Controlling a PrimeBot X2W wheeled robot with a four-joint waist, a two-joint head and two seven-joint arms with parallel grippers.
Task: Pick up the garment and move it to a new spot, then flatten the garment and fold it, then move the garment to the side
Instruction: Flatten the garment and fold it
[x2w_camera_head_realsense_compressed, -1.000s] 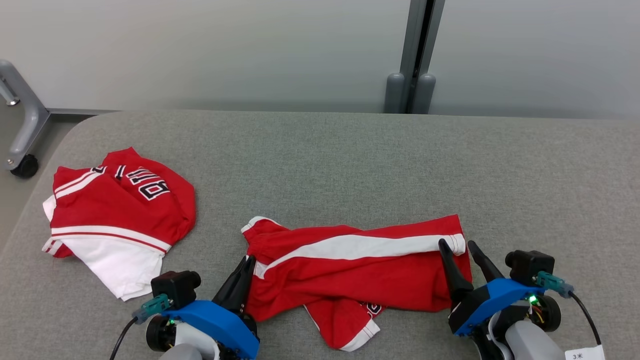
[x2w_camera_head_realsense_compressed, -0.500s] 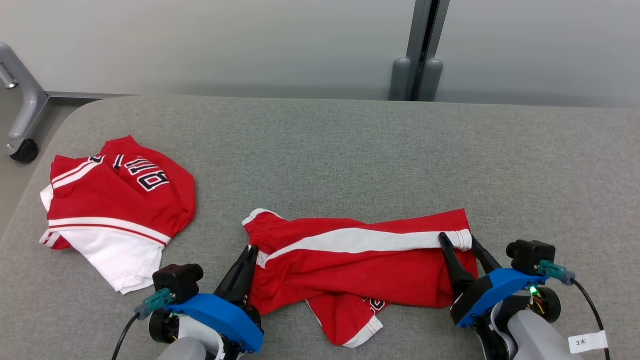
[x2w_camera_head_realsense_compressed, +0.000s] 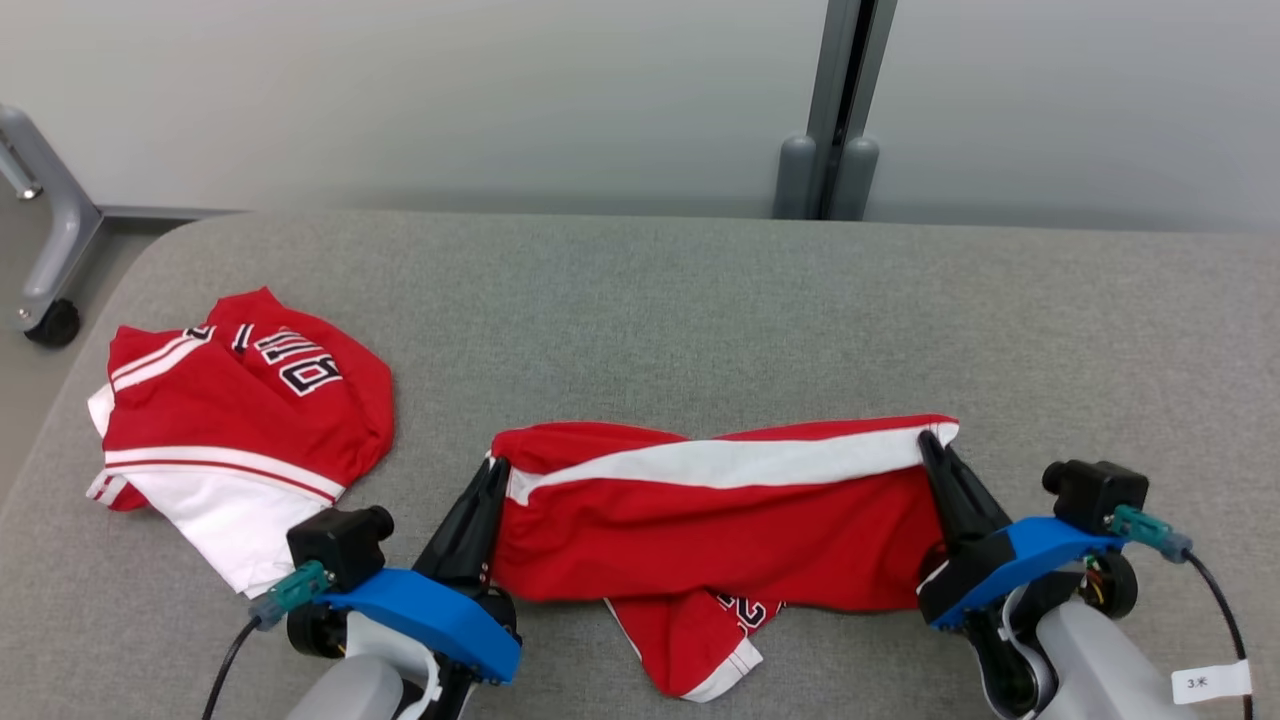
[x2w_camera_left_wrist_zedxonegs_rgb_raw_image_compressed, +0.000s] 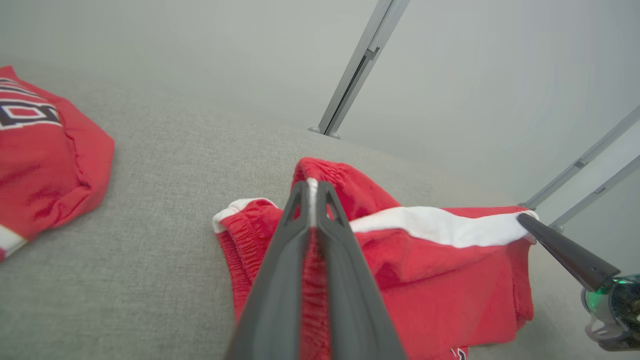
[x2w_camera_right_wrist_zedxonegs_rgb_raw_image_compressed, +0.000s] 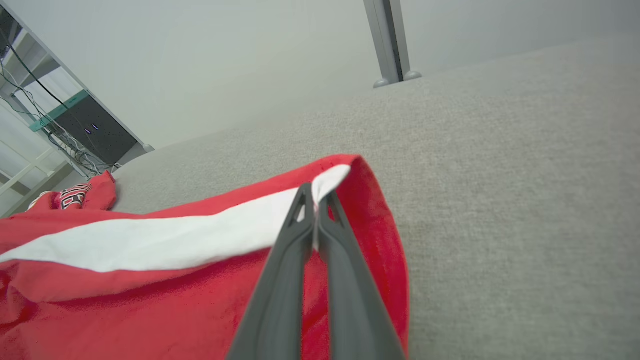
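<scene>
Jaws: both pairs pinching opposite ends of red shorts with white side stripe (x2w_camera_head_realsense_compressed: 720, 520).
Shorts: held taut over grey fabric counter (x2w_camera_head_realsense_compressed: 640, 300), likely for flattening.

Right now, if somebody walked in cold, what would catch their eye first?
The red garment with a white stripe, held stretched between the two grippers near the front of the grey padded table: left gripper shut on one end, right gripper shut on the other. To the left lies a crumpled red and white jersey with dark lettering.
</scene>
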